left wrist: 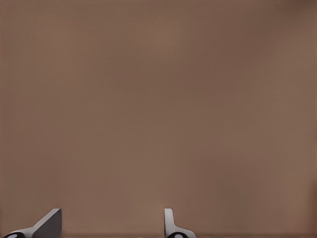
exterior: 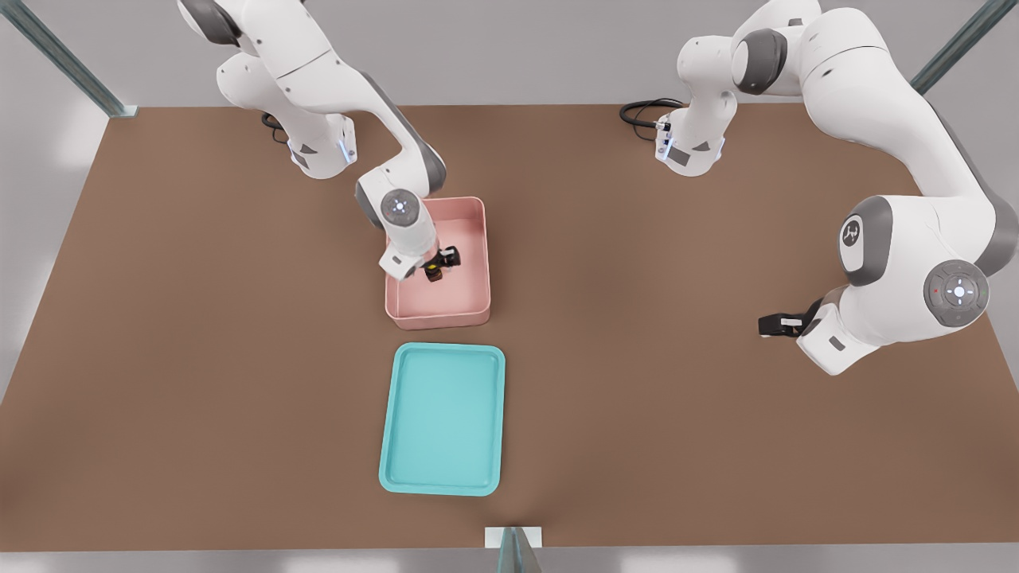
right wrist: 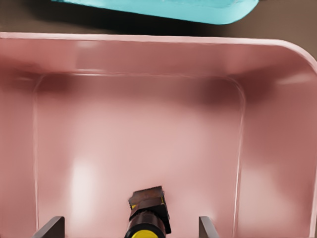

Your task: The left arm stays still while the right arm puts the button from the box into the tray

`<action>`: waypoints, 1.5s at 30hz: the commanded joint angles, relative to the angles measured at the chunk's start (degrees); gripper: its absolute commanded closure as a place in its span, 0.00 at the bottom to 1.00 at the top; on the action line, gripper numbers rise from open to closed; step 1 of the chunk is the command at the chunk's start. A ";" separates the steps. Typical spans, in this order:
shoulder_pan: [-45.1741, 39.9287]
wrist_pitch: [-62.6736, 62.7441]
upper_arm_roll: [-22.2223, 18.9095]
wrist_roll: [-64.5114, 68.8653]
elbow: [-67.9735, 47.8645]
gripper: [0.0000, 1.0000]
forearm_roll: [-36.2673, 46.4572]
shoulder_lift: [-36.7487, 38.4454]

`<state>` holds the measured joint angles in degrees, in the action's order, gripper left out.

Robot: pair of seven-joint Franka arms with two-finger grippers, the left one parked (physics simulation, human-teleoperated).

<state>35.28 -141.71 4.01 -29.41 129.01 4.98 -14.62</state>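
Hand down inside pink bin, open around button, no grip.
Right arm's small black two-finger hand (exterior: pixel 436 264) sits low inside the pale pink rectangular plastic box (exterior: pixel 476 239), fingers (right wrist: pixel 49 227) spread wide. Tiny dark stubby button with round yellow cap (right wrist: pixel 147 217) lies on the box floor between the fingers, clear of both, gaps visible each side. Turquoise shallow rectangular plastic tray (exterior: pixel 396 446) sits on the brown worktop (exterior: pixel 677 382) just beyond the box's wall ahead of the hand, near it but not touching.
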 commanded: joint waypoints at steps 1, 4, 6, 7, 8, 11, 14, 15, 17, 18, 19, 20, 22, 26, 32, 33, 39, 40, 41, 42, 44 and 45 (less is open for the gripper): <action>0.05 -7.44 0.20 -4.16 0.54 0.00 0.38 0.12; -0.04 -10.52 0.64 -3.64 2.38 0.00 0.38 0.12; 0.05 -10.52 0.56 -2.14 2.82 0.00 0.38 0.47; 0.05 -10.52 0.29 -1.35 3.35 0.00 0.38 0.64; 0.05 -10.52 0.29 -0.21 3.53 0.00 0.38 0.82; -0.04 -10.61 -1.82 3.66 4.49 0.00 0.38 0.82; -0.04 -12.01 -1.55 3.66 5.46 0.00 0.38 0.82; -0.04 -12.10 -1.47 3.66 5.90 0.00 0.38 0.82; -0.04 -12.01 -1.29 2.61 5.99 0.00 0.38 0.82; -0.04 -12.01 -0.94 2.25 6.42 0.00 0.38 0.82; -0.04 -12.01 -0.94 2.25 6.78 0.00 0.38 0.82; -0.04 -12.01 -0.59 2.25 6.95 0.00 0.38 0.82; -0.04 -12.28 -0.06 2.25 7.48 0.00 0.38 0.82; -0.13 -15.17 1.08 2.25 9.50 0.00 0.38 0.56; -0.13 -17.29 1.26 3.05 11.35 0.00 0.38 0.12; -0.13 -17.29 1.26 2.96 11.35 0.00 0.29 0.03; -0.21 -17.29 1.26 2.78 11.26 0.31 0.29 -0.76; -0.30 -17.29 1.26 2.78 11.17 0.34 0.38 -0.76; -0.21 -17.29 1.26 2.69 11.17 0.42 0.38 -0.76; -0.30 -17.29 1.26 2.52 11.08 0.48 0.38 -0.76; -0.30 -17.20 1.08 1.90 10.91 0.53 0.47 -0.76; -0.21 -17.11 1.43 1.55 10.82 0.53 1.87 -0.59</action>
<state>34.95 -158.81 5.51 -27.32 139.89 6.10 -15.23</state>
